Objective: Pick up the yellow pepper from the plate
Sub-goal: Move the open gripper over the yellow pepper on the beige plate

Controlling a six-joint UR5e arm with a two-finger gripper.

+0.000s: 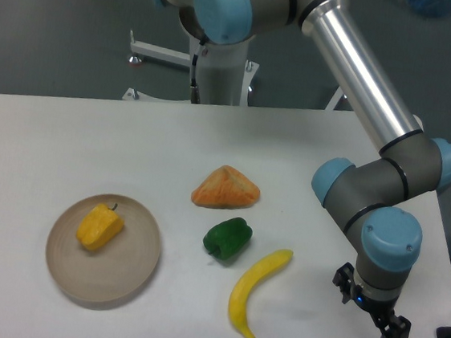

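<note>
Count: one yellow pepper [100, 227], one green pepper [228, 238], one banana [255, 291], one orange wedge [226, 188], one plate [130, 272].
Yellow pepper: blocky, yellow-orange, dark stem; lies on plate, left of centre.
Gripper [372, 308]: far right, well apart from plate; jaws' state cannot be told.

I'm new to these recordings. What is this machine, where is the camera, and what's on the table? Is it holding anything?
There is one picture, from a fixed camera facing the table. The silver and blue machine is a jointed robot arm; its hand, a two-finger clamp, hangs at the right, away from every item and holding nothing. Whether the fingers are open or shut is too small to tell. On the white table lie a tan plate with a yellow pepper on it, a green pepper, a yellow banana and an orange wedge-shaped lump.
</note>
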